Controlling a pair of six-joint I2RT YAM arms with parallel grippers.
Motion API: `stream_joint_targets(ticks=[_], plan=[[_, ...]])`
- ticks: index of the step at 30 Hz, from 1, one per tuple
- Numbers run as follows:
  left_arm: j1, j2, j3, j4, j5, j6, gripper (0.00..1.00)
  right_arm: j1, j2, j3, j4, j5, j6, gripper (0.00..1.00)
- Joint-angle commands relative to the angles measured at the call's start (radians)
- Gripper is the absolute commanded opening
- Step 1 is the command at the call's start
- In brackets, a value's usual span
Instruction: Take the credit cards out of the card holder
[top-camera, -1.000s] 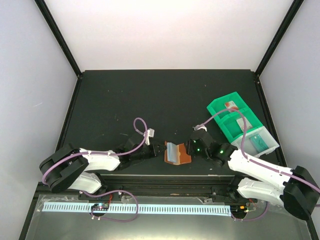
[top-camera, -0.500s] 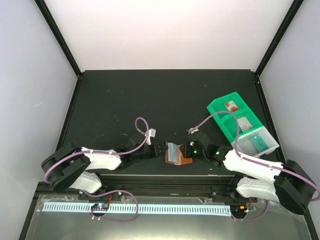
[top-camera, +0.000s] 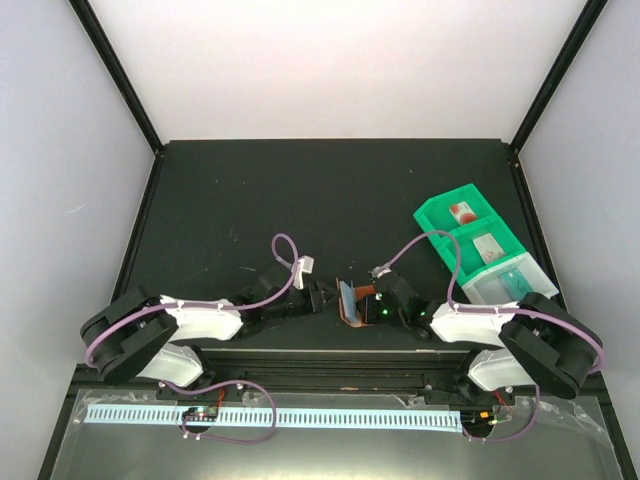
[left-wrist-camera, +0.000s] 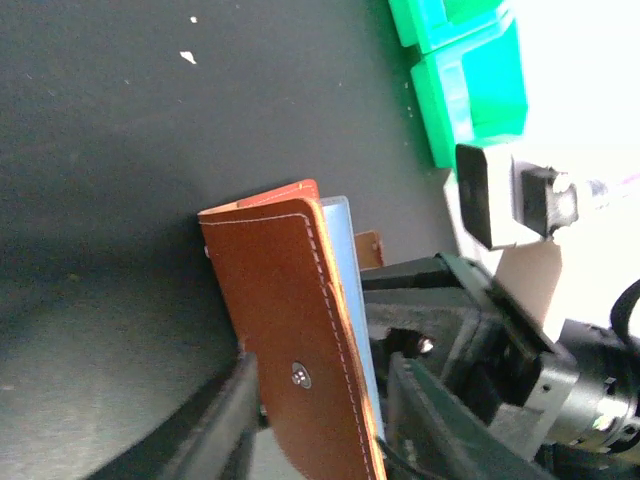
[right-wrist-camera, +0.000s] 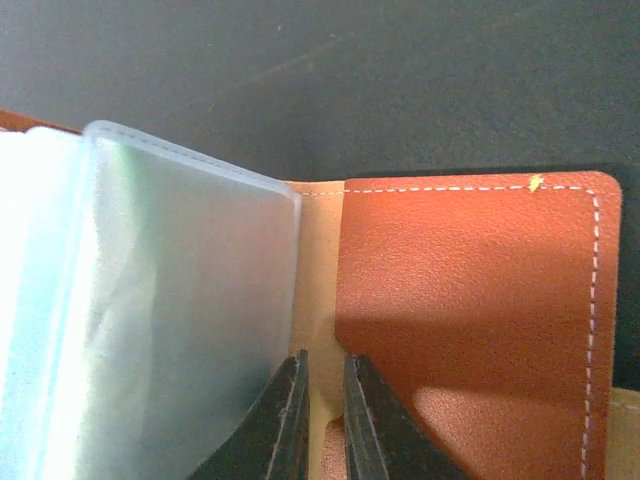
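Currently: card holder, pockets being probed

Card holder (top-camera: 352, 302) is standing on edge at the near middle of the desk (top-camera: 300, 190), with its clear pockets (right-wrist-camera: 150, 300) fanning open. Right claw (right-wrist-camera: 322, 410) is nearly clenching at the tan lining beside them; whether it is pinching anything cannot be told. Advisable: be nipping a card's edge, not the sleeve. Left claw (left-wrist-camera: 325, 405) is straddling the brown cover, grip uncertain. Both arms are lying low, forearms converging inward.
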Motion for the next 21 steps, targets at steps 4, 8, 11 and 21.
stream_joint_targets(ticks=[4, 8, 11, 21], plan=[[-0.005, -0.042, -0.027, -0.029, -0.016, 0.033, 0.52, -0.003, 0.053, -0.065, 0.024, -0.005, 0.018, 0.14], [-0.005, -0.020, 0.017, -0.049, 0.018, 0.067, 0.58, -0.004, 0.022, -0.064, 0.019, -0.001, 0.010, 0.14], [-0.005, 0.008, 0.027, -0.043, 0.015, 0.072, 0.56, -0.004, 0.016, -0.061, 0.012, 0.004, 0.010, 0.13], [-0.005, 0.043, 0.016, 0.013, 0.031, 0.056, 0.14, -0.004, -0.008, -0.086, 0.074, -0.052, 0.021, 0.15]])
